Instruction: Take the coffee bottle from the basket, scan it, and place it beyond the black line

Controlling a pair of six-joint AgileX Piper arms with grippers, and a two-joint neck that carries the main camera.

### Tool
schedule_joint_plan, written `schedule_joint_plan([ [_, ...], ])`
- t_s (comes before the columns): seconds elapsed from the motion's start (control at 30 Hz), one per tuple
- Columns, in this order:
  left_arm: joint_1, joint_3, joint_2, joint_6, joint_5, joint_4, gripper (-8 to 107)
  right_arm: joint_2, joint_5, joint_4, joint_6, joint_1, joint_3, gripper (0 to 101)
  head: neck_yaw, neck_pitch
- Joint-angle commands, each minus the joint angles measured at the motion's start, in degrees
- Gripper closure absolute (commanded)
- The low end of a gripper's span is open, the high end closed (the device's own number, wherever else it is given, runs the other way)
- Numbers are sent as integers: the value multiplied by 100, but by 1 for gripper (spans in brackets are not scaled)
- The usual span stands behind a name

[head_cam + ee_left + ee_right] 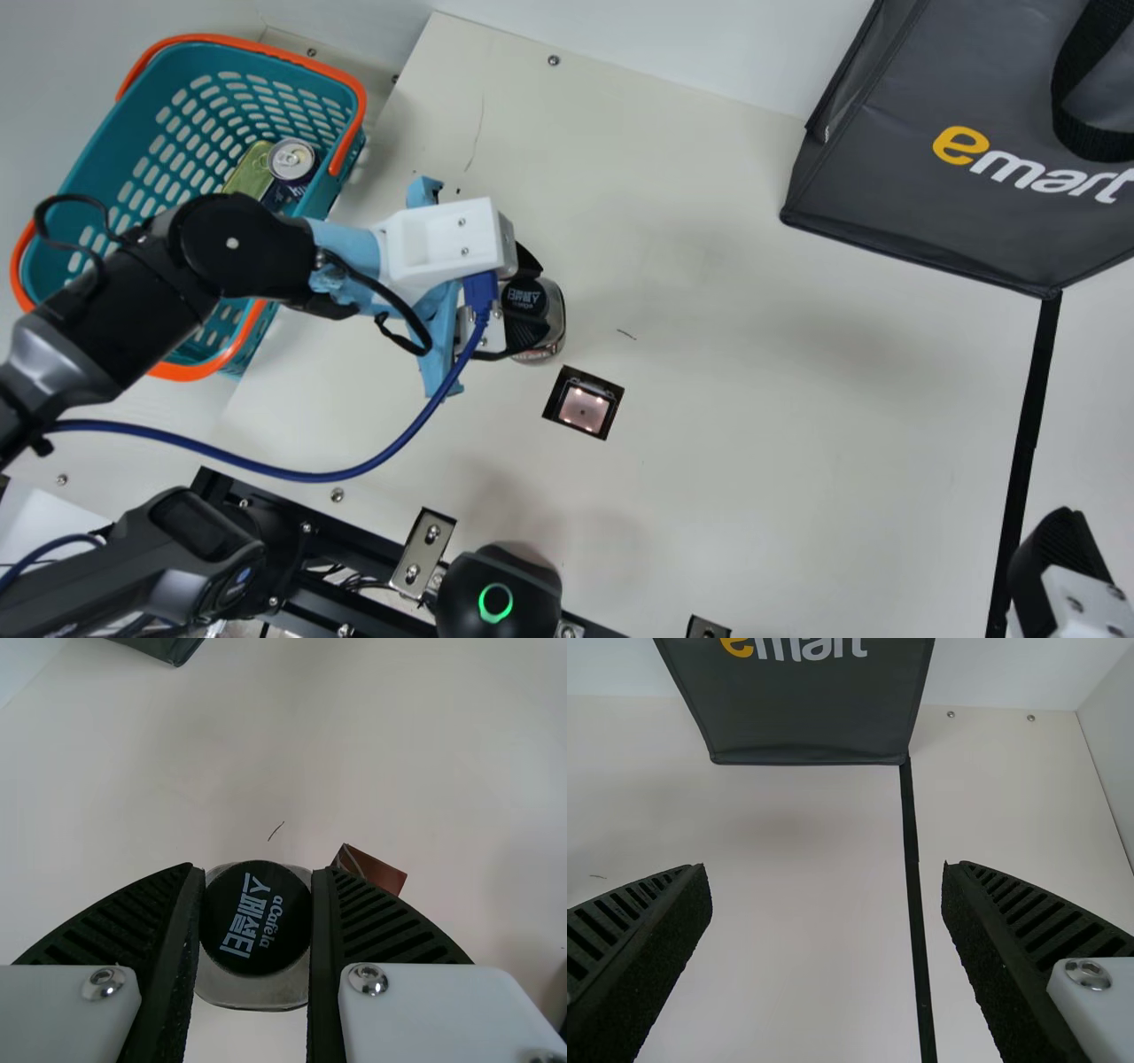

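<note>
Coffee bottle is between 2 left fingers.

Coffee bottle: partly hidden from me under my left gripper; I can't tell whether its base touches the tabletop
Basket: partly behind my left arm
Green item: too covered for me to identify
Bag: cut off by the main view's top and right edges
Right gripper: cropped at the lower right corner there
Thin mark: too small for me to make out

The bag blocks; nearer, the table seems passable.
</note>
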Motion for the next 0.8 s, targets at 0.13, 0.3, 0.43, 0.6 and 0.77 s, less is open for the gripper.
schedule_joint_plan([
  [0.13, 126, -53, 30, 73, 99, -5, 32, 0, 0, 0, 0, 0, 0, 10, 14, -96],
  [0.3, 275, -90, 36, 146, 183, -19, 15, 0, 0, 0, 0, 0, 0, 10, 14, -96],
  [0.43, 384, -119, 31, 181, 242, -33, 9, 0, 0, 0, 0, 0, 0, 10, 14, -96],
  [0.6, 512, -170, 10, 178, 329, -49, 9, 0, -6, 0, 0, 0, 0, 10, 14, -96],
  [0.77, 639, -246, -24, 83, 416, -70, 9, 0, -6, 0, 0, 0, 0, 10, 14, -96],
])
